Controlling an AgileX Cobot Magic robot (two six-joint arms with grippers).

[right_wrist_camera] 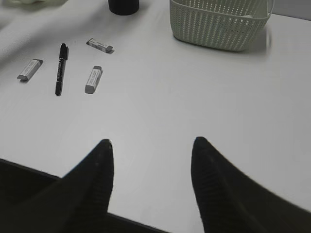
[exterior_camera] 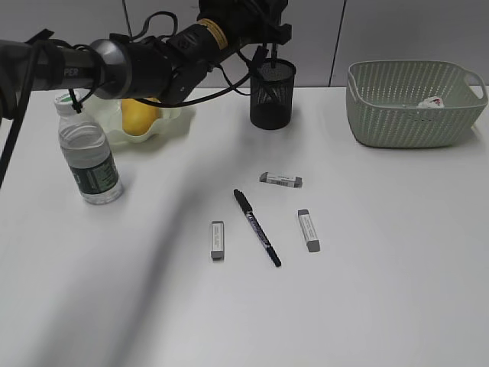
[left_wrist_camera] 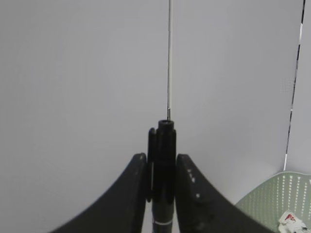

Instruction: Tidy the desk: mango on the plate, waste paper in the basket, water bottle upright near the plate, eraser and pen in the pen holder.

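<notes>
White desk (exterior_camera: 367,290): your left gripper (left_wrist_camera: 163,194), clamped on an upright pen (left_wrist_camera: 164,160), hangs above the pen holder (exterior_camera: 273,95), at 6 o'clock below it.

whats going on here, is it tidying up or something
Yes, a two-armed robot is tidying a desk. The left gripper is shut on a black pen above the black mesh pen holder. The right gripper hangs open and empty over the desk. The mango sits on the plate, the water bottle stands beside it, and the waste paper is in the basket. Another black pen and three erasers lie loose.
</notes>
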